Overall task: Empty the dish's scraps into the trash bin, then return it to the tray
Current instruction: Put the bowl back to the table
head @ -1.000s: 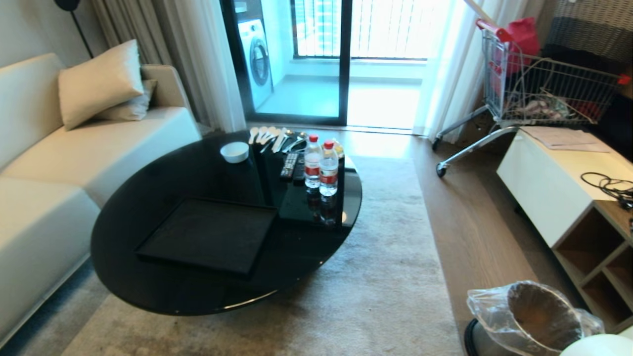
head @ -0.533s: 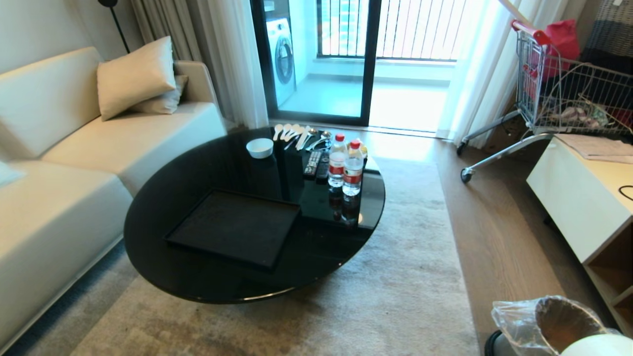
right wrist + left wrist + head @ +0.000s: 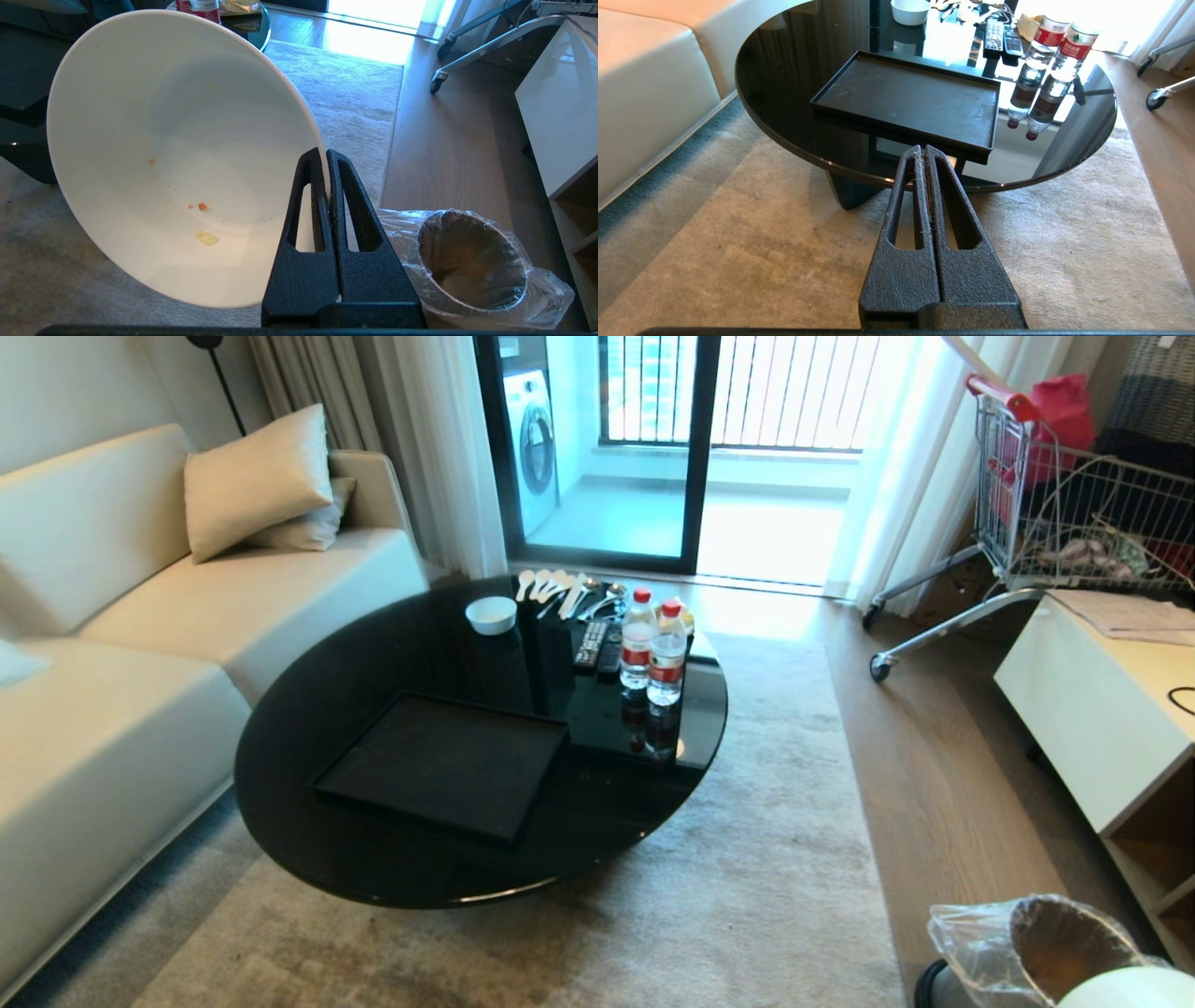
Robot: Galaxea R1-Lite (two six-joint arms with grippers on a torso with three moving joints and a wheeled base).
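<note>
On the black round table (image 3: 373, 859), toward its left and near edge, the tray (image 3: 448, 765) lies bare, the spot kept free for the bowl to come back to. In the left wrist view the left gripper (image 3: 923, 151) hangs over the carpet short of the table's near edge with its two fingers pressed together on nothing, pointed at the tray's near rim; it looks parked, with no part in this step. Along the table's far edge sit a small white bowl (image 3: 491, 614), a row of spoons (image 3: 551, 586), two remotes (image 3: 597, 647) and two water bottles (image 3: 653, 649), all well apart from the tray and none of them part of the job.

Further right, off the table altogether, the right gripper (image 3: 326, 158) is clamped on the rim of the bowl (image 3: 177, 154), one finger inside and one outside the wall. The bowl is tipped nearly on edge, its open side facing the camera, which I judge is how it was turned to let the scraps (image 3: 205, 235) slide out; only a few crumbs cling to the glossy inside (orange specks and one pale bit). The trash bin (image 3: 472, 263) with its clear bag stands on the wooden floor just beside and below the gripper, its mouth open upward. So the emptying looks done, and the tray lies well to the left of the held bowl
</note>
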